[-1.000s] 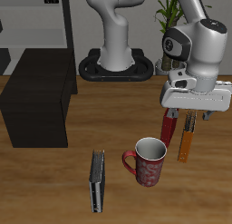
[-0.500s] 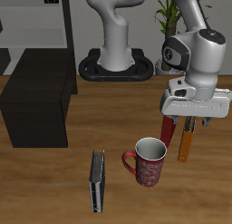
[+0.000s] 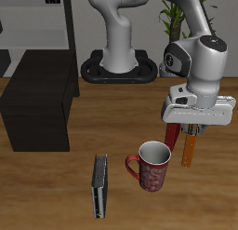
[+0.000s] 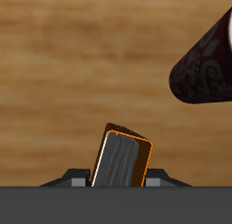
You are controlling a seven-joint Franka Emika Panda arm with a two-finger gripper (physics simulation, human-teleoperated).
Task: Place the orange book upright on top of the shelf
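The orange book (image 3: 190,150) stands on end on the table beside the dark red book (image 3: 172,135), just behind the mug. My gripper (image 3: 192,128) is right above it, lowered over its upper end, with the jaws open on either side of the book. In the wrist view the orange book's end (image 4: 122,160) shows close up, slightly tilted, between the finger bases (image 4: 80,180). The black shelf (image 3: 42,99) stands far across the table, its flat top bare.
A dark red patterned mug (image 3: 151,166) stands close in front of the two books and also shows in the wrist view (image 4: 207,64). A black-and-grey book (image 3: 99,185) stands near the front edge. A tall grey rack (image 3: 37,24) stands behind the shelf.
My gripper has come down and shifted slightly toward the mug, and now covers the top of the orange book. The books, the mug and the shelf have not moved.
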